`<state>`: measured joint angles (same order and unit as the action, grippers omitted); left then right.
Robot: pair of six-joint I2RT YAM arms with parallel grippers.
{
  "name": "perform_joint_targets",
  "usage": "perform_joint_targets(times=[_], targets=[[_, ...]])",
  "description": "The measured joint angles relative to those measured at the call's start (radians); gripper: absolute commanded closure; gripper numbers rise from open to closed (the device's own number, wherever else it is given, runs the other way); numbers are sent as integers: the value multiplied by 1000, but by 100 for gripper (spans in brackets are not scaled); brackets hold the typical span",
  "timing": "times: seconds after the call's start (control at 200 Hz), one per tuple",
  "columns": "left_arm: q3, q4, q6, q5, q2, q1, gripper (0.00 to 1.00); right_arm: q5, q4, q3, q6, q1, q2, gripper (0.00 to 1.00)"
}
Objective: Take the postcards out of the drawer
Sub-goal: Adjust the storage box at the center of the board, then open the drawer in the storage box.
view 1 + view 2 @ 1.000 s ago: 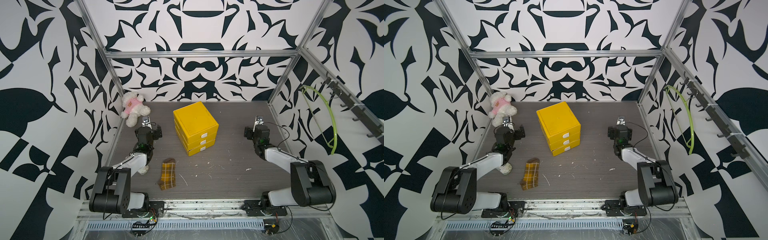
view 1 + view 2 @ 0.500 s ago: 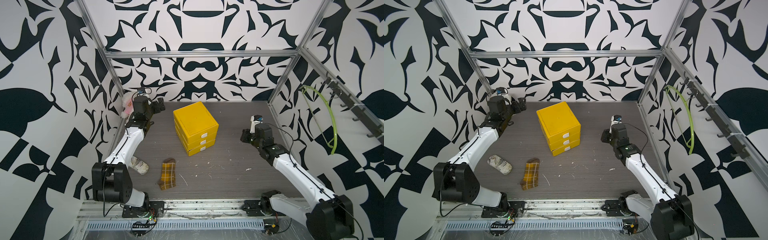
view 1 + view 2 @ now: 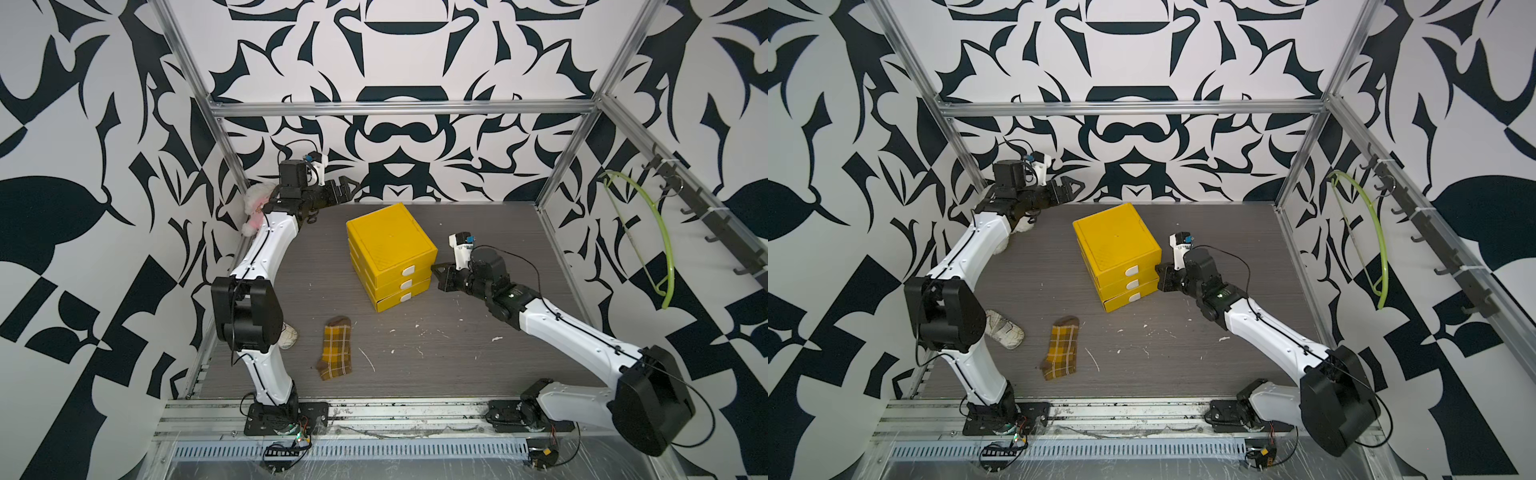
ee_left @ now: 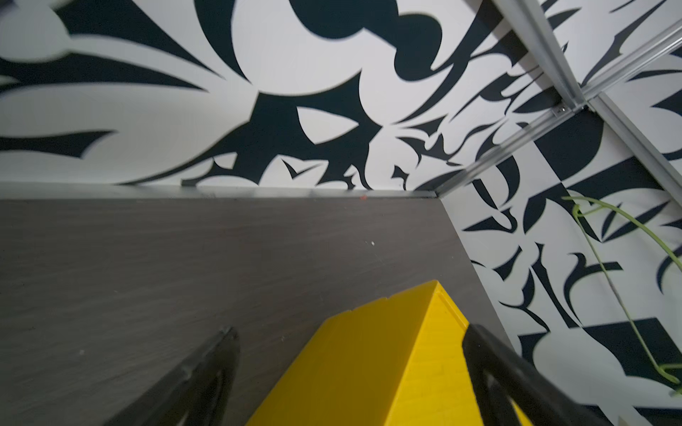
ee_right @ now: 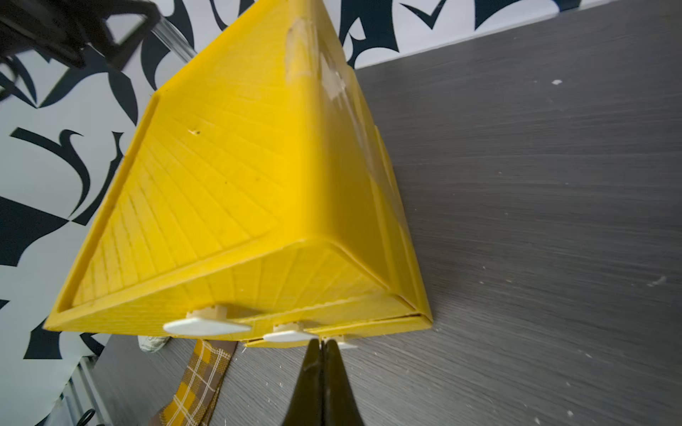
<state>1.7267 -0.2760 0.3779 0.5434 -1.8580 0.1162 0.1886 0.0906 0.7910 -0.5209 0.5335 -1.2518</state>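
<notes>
Beside the front corner of the yellow cabinet, the right end effector has swung in and closed empty near the white handles; the left end effector hangs wide open behind. Postcards are unseen, presumably inside the shut drawers, so a pull likely comes first.

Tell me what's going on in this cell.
Two robot arms are working around a yellow three-drawer unit in the middle of the table. The right gripper is shut with nothing in it, close to the white drawer handles at the unit's front. The left gripper is open and raised toward the back left corner, near a plush toy. The drawers look closed, and no postcards are visible. A plaid sock and a small shoe lie on the table nearer the front.
</notes>
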Motion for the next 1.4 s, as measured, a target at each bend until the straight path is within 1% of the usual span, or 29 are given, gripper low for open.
perform_joint_targets(times=[0.17, 0.37, 0.49, 0.655, 0.765, 0.96, 1.12, 1.24, 1.25, 1.275, 1.34, 1.4], targets=[[4, -92, -15, 103, -44, 13, 1, 21, 37, 28, 1, 0, -27, 100], [-5, -133, -45, 169, -43, 39, 1, 36, 62, 51, 8, 0, -58, 100], [-55, -138, -56, 199, -32, 51, 2, 37, 65, 65, 24, 0, -84, 100], [-97, -151, -77, 202, -18, 51, 7, 44, 64, 106, 54, 0, -135, 100], [-108, -170, -91, 201, -2, 47, 9, 43, 64, 138, 75, 0, -171, 100], [-129, -179, -109, 175, 34, 41, 13, 34, 44, 188, 115, -2, -221, 100], [-130, -209, -142, 145, 45, 45, 14, 24, 33, 193, 125, -12, -220, 100], [-130, -238, -181, 93, 46, 60, 14, 15, 15, 191, 114, -16, -194, 100], [-130, -239, -184, 90, 45, 61, 17, 14, 14, 190, 111, -16, -190, 100], [-130, -243, -191, 77, 45, 64, 19, 11, 13, 185, 103, -17, -177, 100], [-130, -249, -206, 53, 45, 71, 21, 8, 16, 164, 77, -19, -140, 91], [-129, -253, -214, 47, 45, 75, 22, 9, 31, 131, 40, -22, -101, 75]])
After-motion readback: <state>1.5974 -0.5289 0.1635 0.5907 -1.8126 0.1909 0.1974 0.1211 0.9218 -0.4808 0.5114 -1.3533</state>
